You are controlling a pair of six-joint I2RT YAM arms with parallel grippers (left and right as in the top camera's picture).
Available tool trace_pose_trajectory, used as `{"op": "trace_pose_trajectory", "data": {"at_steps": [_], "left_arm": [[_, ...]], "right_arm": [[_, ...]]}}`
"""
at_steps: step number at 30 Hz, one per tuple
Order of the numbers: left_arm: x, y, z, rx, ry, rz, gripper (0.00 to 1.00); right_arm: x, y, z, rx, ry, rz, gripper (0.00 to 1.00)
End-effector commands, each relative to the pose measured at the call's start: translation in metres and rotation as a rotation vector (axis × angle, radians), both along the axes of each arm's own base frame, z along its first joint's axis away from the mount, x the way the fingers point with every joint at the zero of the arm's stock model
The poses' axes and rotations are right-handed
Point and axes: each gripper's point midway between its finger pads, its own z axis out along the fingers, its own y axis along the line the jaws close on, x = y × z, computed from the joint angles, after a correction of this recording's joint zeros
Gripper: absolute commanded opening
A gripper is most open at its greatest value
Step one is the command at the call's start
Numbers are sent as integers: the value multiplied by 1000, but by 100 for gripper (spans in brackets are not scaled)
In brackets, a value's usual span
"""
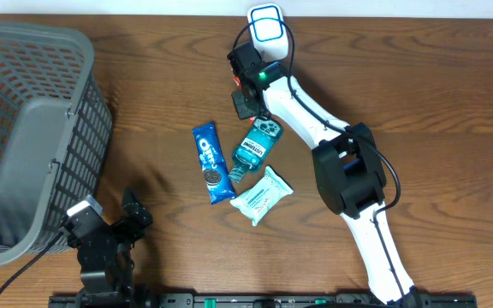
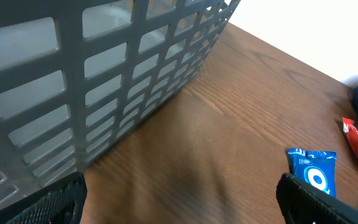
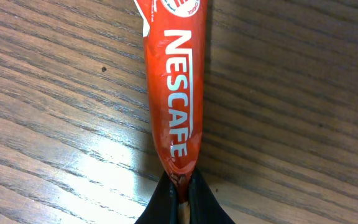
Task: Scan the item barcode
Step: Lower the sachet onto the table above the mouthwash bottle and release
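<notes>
1. Right gripper (image 3: 180, 188) is clamped hard around the middle of the red Nescafé sachet (image 3: 174, 93). The sachet lies flat on the tabletop (image 3: 303, 124) at the far middle, just beyond the base of the teal mouthwash bottle (image 1: 253, 147).
2. Watch that bite: it takes the packet's body, squeezed around mid-length. On a lift the sachet could slip out, or droop on both sides of the grip.
3. No barcode shows on the upper face, only the brand lettering. My guess is that the code sits underneath, so a straight pass could show the reader the wrong side.
4. Close company too: the mouthwash bottle sits just beside the right gripper. A low sweep could set it rolling into the Oreo pack (image 1: 212, 162) and the wet-wipes pack (image 1: 262, 195) next to it.
5. Only the right wrist view shows the pinch itself and how the packet is caught.
6. From overhead the gripper body hides nearly all of the sachet. That view alone gives the layout, plus a white-and-blue device (image 1: 266, 24) at the far edge near the arm, probably the scanner.
7. Left wrist view adds the left gripper (image 2: 182, 211), spread wide with nothing in it, parked by the grey basket (image 2: 104, 93) and well apart from the action.
</notes>
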Motion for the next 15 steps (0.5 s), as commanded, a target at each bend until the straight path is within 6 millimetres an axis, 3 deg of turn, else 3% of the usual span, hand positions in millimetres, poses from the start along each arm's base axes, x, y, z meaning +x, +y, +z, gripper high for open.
{"op": "trace_pose_trajectory", "data": {"at_steps": [1,5,8,15], "left_arm": [[0,2,1,18,5,6,98],[0,2,1,18,5,6,98],[0,2,1,18,5,6,98],[0,2,1,18,5,6,98]], "right_arm": [[-6,-1,1,-3,26,9,1],[-5,-6,53,50,4,32,1],[-10,-22,96,80,-7,49,1],[-25,-102,183,88,-40,-72,1]]}}
